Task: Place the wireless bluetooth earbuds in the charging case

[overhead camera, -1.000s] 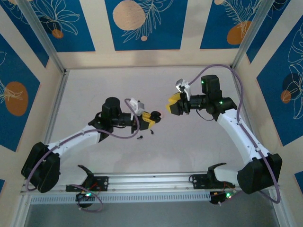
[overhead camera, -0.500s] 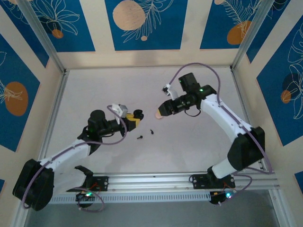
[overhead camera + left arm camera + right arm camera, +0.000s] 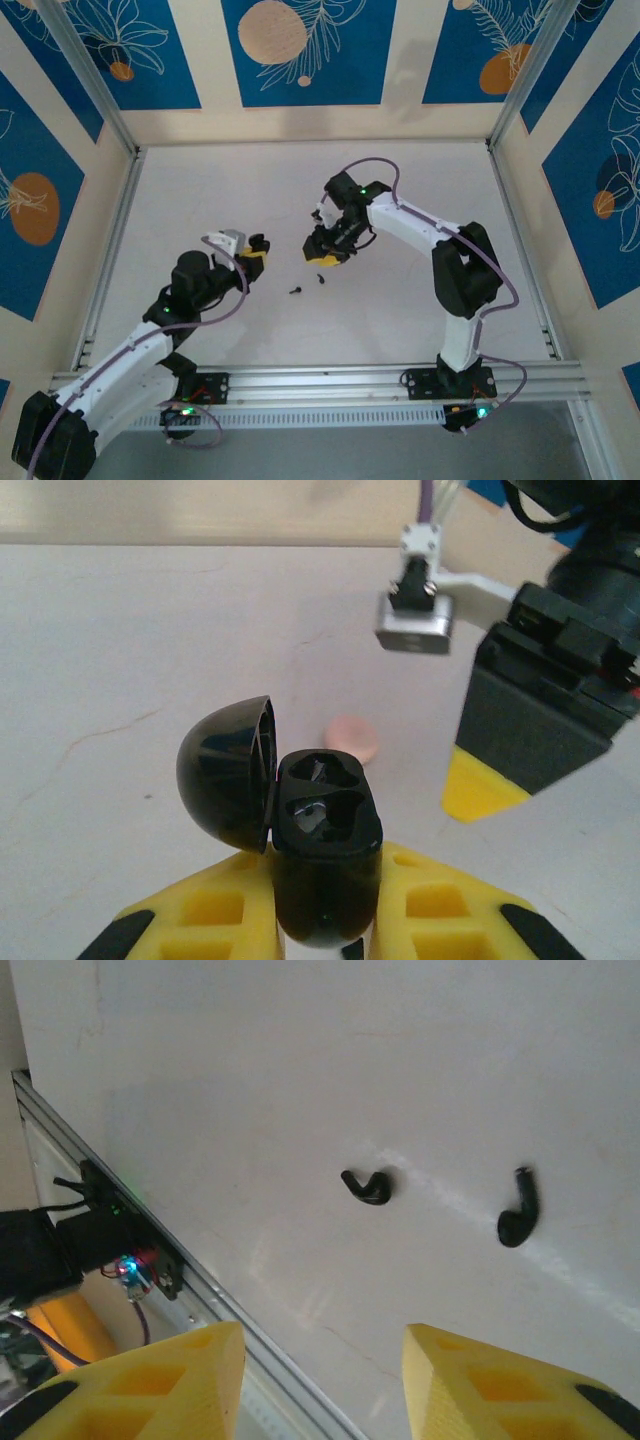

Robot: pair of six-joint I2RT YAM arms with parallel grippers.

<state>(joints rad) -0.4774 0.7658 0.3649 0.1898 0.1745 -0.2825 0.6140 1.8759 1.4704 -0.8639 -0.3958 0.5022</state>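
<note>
Swings right pincer (image 3: 320, 1360), half-open, empty, over black earbuds (image 3: 368, 1186); clamps open case (image 3: 325, 815) in left pincer (image 3: 258, 248); centre one before closing.

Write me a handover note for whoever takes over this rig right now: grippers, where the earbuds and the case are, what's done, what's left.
Left gripper: shut on the black charging case, lid open, both sockets empty.
Right gripper: open, empty, above the table near the black earbuds.
Both buds lie loose on the table, apart from each other, between the two grippers.
A small pale pink round thing lies on the table beyond the case.
Done: case held up with its lid open.
Left: pick up each bud and seat it; none is in yet.
</note>
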